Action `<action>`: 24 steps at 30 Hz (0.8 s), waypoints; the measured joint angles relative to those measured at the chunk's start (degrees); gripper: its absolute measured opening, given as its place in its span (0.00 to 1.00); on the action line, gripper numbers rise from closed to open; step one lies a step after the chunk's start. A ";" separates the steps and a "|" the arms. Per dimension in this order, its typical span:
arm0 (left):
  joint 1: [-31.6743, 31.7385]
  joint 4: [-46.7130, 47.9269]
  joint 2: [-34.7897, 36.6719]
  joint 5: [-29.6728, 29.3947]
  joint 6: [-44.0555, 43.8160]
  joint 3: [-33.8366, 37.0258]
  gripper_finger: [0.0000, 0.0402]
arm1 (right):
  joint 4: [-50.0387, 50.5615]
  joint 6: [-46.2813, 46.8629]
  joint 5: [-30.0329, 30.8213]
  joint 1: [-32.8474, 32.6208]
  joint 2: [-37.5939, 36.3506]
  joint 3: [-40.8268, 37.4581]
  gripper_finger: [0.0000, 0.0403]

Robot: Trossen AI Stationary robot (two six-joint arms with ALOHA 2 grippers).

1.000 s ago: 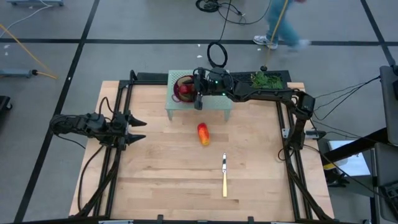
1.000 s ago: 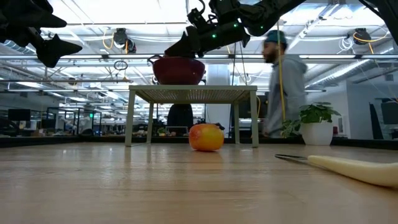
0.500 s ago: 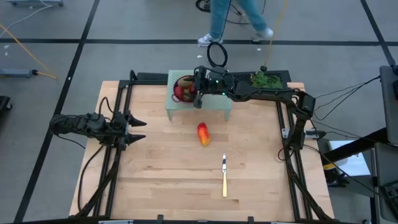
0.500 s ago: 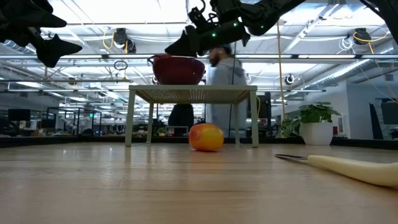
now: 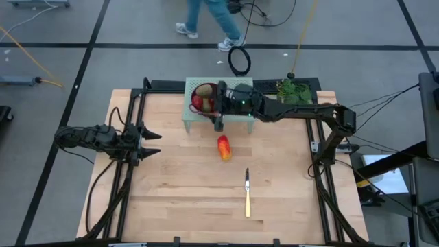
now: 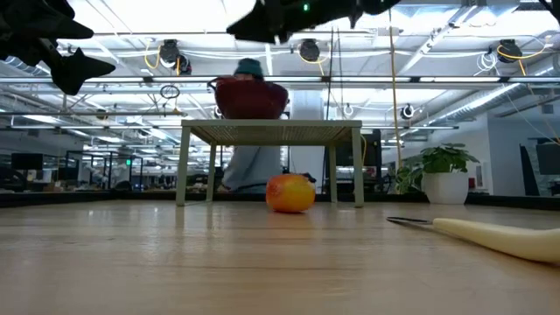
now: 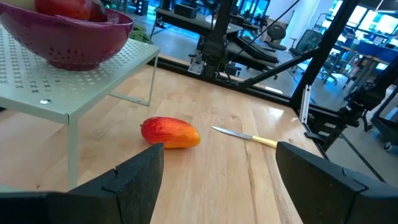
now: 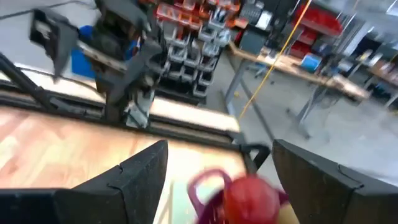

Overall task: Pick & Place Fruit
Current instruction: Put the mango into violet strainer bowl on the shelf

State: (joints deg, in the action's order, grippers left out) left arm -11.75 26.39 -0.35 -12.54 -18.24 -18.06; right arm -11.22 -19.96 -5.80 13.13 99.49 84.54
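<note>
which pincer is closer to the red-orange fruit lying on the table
Right. The right pincer hangs just beyond the fruit, by the small stand. The left pincer waits far off at the table's left edge.

- One red-orange oblong fruit (image 5: 224,147) on the table
- One purple colander (image 7: 68,37) on one raised stand (image 5: 240,121), fruit inside uncountable
- One knife (image 5: 247,193)
- One potted plant (image 5: 295,88)
- One person (image 5: 206,19)

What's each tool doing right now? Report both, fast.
Left tool: open, holding nothing, parked at the table's left edge.
Right tool: open, holding nothing, above the purple colander on the stand.
</note>
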 joint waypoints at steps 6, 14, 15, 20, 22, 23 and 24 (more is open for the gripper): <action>-0.02 0.07 -0.01 0.02 0.00 0.00 0.77 | 6.87 -0.54 8.59 -6.38 -2.50 -0.01 0.69; 0.00 0.09 0.01 0.09 0.00 0.00 0.77 | 12.66 3.80 21.33 -14.43 -3.77 0.01 0.69; -0.01 0.11 -0.01 0.11 0.00 0.00 0.77 | 13.34 4.41 22.68 -15.40 -3.70 -0.04 0.69; 0.00 0.09 0.00 0.13 0.00 0.00 0.77 | 16.42 7.79 29.33 -19.91 -3.79 -0.06 0.69; -0.01 0.11 -0.01 0.15 0.00 0.00 0.77 | 18.29 10.04 31.80 -21.44 -3.75 -0.06 0.69; -0.01 0.11 -0.01 0.16 0.00 0.00 0.77 | 18.73 11.31 32.82 -22.10 -3.75 -0.06 0.69; 0.00 0.11 -0.01 0.18 0.00 0.00 0.77 | 19.22 12.64 33.07 -22.62 -3.75 -0.06 0.69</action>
State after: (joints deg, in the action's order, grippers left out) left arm -11.75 26.50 -0.36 -12.36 -18.24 -18.06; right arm 8.00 -7.32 27.27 -9.49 95.74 84.49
